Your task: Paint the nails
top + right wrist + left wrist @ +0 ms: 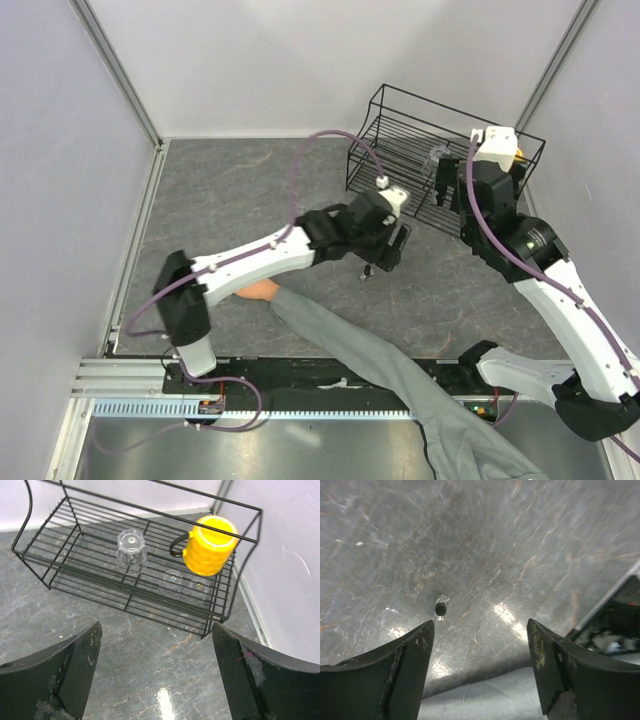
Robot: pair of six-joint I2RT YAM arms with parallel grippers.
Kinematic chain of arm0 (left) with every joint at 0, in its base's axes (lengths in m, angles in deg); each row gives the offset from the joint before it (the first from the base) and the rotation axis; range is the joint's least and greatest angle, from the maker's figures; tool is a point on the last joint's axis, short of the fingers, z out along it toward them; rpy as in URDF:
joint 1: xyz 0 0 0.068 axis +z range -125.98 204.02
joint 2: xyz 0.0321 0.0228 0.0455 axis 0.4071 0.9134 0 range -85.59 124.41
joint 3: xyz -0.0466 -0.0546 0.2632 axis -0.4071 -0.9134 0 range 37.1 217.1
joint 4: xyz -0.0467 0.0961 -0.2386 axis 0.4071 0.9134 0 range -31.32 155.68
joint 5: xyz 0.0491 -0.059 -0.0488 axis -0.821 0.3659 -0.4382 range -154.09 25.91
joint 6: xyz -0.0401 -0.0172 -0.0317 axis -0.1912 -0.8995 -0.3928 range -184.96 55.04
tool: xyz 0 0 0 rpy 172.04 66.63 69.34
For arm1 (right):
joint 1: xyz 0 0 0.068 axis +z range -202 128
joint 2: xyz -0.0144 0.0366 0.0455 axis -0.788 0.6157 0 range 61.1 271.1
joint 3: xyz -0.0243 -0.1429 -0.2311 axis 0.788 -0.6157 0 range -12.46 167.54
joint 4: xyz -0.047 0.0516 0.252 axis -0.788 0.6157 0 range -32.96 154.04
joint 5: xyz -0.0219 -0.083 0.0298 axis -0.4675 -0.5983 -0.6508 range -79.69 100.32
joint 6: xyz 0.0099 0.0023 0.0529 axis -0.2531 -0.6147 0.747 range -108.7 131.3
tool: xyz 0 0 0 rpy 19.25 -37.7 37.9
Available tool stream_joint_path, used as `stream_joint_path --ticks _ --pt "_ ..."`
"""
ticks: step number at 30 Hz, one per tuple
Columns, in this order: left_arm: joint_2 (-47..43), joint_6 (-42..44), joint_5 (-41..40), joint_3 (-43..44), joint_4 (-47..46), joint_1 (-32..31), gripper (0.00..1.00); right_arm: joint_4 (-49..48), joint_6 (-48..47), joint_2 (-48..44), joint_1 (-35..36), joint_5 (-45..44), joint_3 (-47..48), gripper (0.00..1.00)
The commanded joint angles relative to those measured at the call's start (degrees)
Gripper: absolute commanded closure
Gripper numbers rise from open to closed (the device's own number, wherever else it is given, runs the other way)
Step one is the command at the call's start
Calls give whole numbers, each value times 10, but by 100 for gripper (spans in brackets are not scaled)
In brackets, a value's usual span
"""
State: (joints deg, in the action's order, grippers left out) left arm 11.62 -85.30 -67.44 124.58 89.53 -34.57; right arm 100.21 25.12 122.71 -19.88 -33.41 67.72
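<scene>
Left gripper [480, 626] is wide, nothing between the fingers. It hangs over the table [230, 190] near centre in the top view. A small dark bottle [440, 609] stands on the slab just past the fingertips, at 11 o'clock in the left wrist view, clear of both fingers.

Right gripper [156, 627] is also wide and empty. It faces the wire rack [400, 105], which sits at 1 o'clock on the table.

The hand [256, 291] is at 8 o'clock from table centre. I only see a patch of skin poking out from under the left arm's white link. The arm covers the rest, so I can't make out the nails. The grey sleeve [400, 370] runs off toward 5 o'clock, over the near rail.

The rack is black wire, box-shaped, open on top. Inside it:
- a yellow mug [210, 545] with a dimpled skin and dark handle, at the right end
- a clear glass [131, 550] left of the mug
- two more clear pieces [172, 580] in front of the mug, too faint to identify

The table is dark grey, marbled and glossy, with glare spots. A purple cable [330, 135] loops above the left arm.
</scene>
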Motion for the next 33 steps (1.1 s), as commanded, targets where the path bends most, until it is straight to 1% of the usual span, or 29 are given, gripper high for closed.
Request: stream_joint_path --ticks 1,5,7,11,15,19,23,25,27,31,33 --pt "68 29 -60 68 41 -18 22 12 27 -31 0 -39 -2 2" --pt "97 19 -63 76 41 -20 30 42 37 -31 0 -44 -4 2" --pt "105 13 -69 70 41 -20 31 44 35 -32 0 -37 -9 2" --pt "112 7 -82 47 40 -20 31 44 18 -42 0 21 -23 2" --pt "127 12 -92 41 40 -21 28 41 -2 -54 0 73 -41 2" --pt "147 11 -91 46 46 -18 28 69 27 -54 0 48 -35 2" --pt "154 7 -89 42 45 -13 32 105 56 -42 0 52 -8 2" --pt "154 7 -92 41 44 -11 32 125 74 -30 -1 35 1 2" --pt "157 7 -91 41 44 -12 33 132 81 -22 0 -1 3 2" --pt "165 7 -89 39 44 -11 33 124 42 -9 0 -5 -2 2" --pt "170 8 -89 38 44 -10 33 123 26 -11 0 29 -7 2"
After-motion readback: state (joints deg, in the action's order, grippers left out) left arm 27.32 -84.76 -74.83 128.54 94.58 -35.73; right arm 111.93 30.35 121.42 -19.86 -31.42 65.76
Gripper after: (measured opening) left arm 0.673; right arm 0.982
